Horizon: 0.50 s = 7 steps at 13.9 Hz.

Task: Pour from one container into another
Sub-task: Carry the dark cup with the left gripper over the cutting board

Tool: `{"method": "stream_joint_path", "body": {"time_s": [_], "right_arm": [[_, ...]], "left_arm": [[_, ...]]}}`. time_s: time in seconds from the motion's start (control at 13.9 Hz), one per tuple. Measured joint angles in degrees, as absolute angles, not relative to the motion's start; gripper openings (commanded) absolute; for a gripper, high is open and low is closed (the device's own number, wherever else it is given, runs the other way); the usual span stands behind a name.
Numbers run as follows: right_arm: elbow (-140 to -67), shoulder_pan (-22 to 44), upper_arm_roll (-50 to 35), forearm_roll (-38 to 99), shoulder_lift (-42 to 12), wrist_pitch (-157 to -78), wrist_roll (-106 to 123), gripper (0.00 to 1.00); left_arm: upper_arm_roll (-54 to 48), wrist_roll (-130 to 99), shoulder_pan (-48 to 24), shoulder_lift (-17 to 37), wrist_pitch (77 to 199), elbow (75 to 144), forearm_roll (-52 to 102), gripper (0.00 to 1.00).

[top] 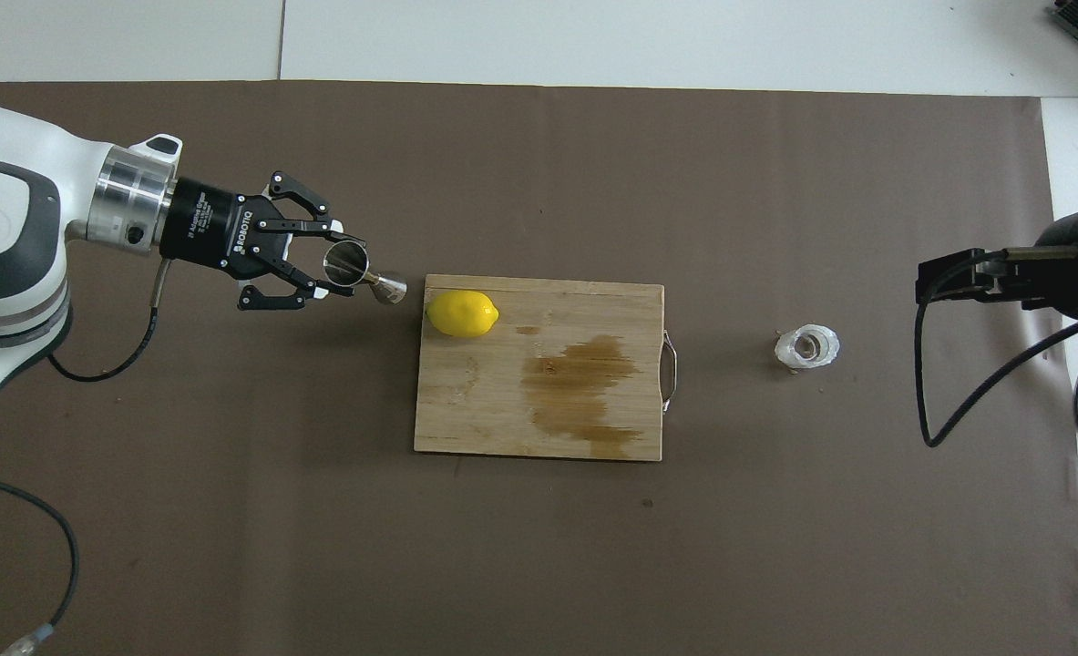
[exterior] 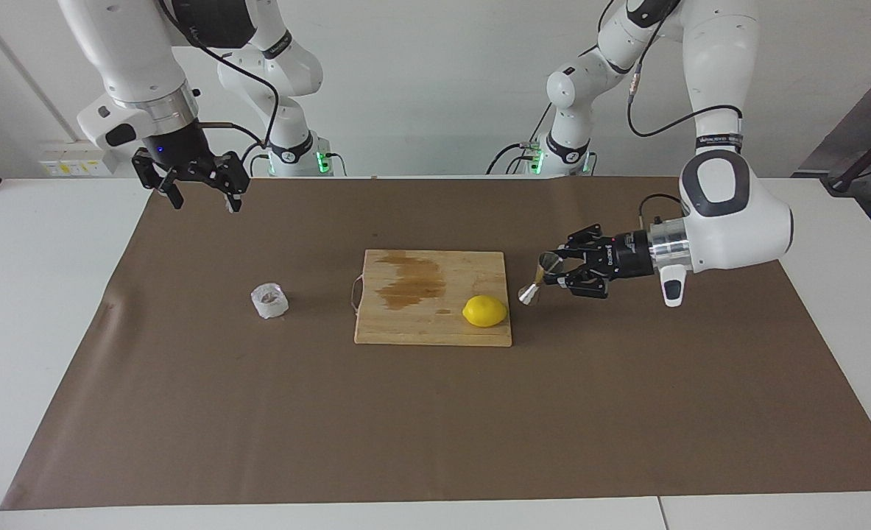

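Facing view first: the left gripper (exterior: 553, 274) is up over the brown mat (exterior: 435, 412), just off the cutting board's (exterior: 435, 327) edge toward the left arm's end, fingers clamped on the steel jigger (exterior: 540, 277). The jigger hangs tilted in the air, one cone in the grip, the other cone pointing down toward the board. On the board sits the lemon (exterior: 484, 311), at the corner closest to the jigger, with a dark wet stain (exterior: 413, 278) nearer the robots. The clear faceted cup (exterior: 269, 300) stands on the mat toward the right arm's end, well apart from the board. The right gripper (exterior: 203, 193) waits high over the mat's edge by its own base, fingers spread wide, nothing in them.

Overhead now: the left gripper (top: 324, 273) comes in level, pinching the jigger (top: 363, 273) by its wider cone, the small cone almost at the lemon (top: 462, 313). The cup (top: 806, 346) stands alone past the board's handle (top: 672, 371). The right gripper (top: 958, 278) shows only in part at the edge.
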State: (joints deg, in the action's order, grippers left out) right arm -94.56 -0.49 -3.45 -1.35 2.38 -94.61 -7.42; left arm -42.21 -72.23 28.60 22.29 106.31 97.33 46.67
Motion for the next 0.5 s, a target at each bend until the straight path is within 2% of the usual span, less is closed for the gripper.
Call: {"method": "stream_joint_path", "body": {"time_s": [0.5], "right_arm": [[-94.6, -0.5, -3.4, -1.3, 2.4, -94.6, -7.4, 1.00]], "left_arm": [[-42.1, -76.0, 13.4, 16.8, 135.5, 110.0, 66.7, 0.00]]}}
